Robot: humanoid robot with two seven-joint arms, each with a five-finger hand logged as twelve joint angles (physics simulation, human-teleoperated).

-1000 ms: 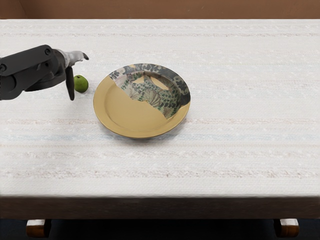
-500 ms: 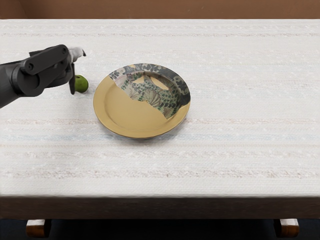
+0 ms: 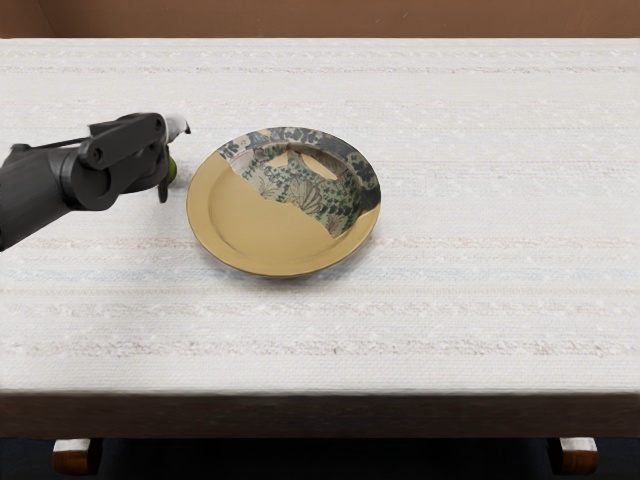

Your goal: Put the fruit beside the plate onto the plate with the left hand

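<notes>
Head view: 1 arm shows, entering from the left; the right arm is out of sight
Left hand [image 3: 150,152]: directly over the fruit, hiding most of it; whether it is apart or clamped on it, I cannot tell
Fruit [image 3: 173,171]: small, round, green; on the table [image 3: 480,280], just beside the left rim of the plate [image 3: 215,240], not on it
Handling: probably light, firm and smooth; apt to roll, so take it across its widest part, from opposite sides
</notes>
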